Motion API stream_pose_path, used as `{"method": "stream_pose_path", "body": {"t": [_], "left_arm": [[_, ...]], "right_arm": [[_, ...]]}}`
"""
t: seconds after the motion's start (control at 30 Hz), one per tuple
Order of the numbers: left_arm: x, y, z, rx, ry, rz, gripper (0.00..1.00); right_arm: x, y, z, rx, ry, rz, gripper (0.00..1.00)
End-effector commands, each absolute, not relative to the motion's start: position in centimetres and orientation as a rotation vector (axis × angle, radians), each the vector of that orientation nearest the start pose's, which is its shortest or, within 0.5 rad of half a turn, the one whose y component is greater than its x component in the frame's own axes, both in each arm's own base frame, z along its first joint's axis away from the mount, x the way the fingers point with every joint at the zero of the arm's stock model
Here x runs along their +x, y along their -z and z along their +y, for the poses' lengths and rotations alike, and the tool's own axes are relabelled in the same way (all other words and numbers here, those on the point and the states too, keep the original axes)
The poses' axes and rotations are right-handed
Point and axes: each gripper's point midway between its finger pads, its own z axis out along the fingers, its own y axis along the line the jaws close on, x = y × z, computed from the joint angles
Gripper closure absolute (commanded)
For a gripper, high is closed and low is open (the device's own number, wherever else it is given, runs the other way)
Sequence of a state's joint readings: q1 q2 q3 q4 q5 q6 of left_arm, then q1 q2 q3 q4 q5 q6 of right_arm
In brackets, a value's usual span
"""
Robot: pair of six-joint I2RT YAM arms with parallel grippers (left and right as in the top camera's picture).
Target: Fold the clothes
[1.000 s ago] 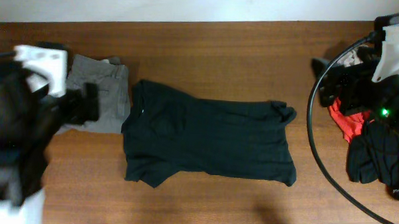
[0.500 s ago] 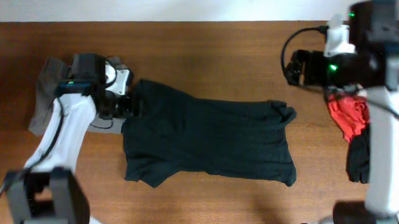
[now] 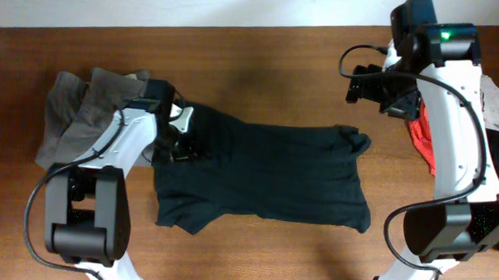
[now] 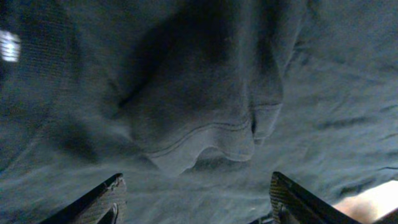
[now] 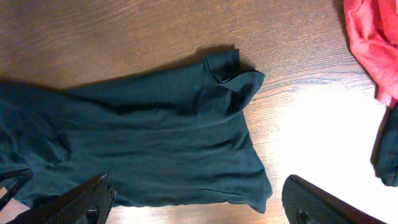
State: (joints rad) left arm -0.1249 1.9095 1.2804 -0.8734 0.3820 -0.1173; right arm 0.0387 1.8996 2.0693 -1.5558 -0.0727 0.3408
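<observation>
Hanging over the collar end of the black T-shirt (image 3: 265, 178), the left gripper (image 4: 196, 186) has its jaws spread wide, with rumpled fabric beneath them and nothing pinched. The shirt lies spread across the middle of the wooden table (image 3: 277, 66), collar toward the left arm. The right gripper (image 5: 196, 190) sits high above the hem corner, fingers apart and empty. Grey trousers (image 3: 84, 118) are bunched just beside the collar — whether touching, hard to say. A red piece (image 5: 373, 43) lies past the hem, apart from the shirt.
</observation>
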Motion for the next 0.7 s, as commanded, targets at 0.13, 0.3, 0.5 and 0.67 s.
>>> {"method": "stream_pose_path", "body": {"t": [0.13, 0.3, 0.5, 0.67], "left_arm": [[34.3, -0.4, -10.4, -0.034, 0.454, 3.137, 0.28], [34.8, 0.5, -10.7, -0.094, 0.461, 3.135, 0.28], [34.8, 0.3, -11.6, -0.125, 0.55, 3.128, 0.62], [35.1, -0.2, -12.0, -0.13, 0.61, 3.115, 0.87]], "right_arm": [[37.9, -22.1, 3.9, 0.376, -0.075, 2.944, 0.09], [37.9, -22.1, 4.1, 0.366, -0.069, 2.944, 0.09], [37.8, -22.1, 4.1, 0.36, -0.068, 2.946, 0.11], [37.8, -22.1, 4.1, 0.359, -0.067, 2.949, 0.11]]}}
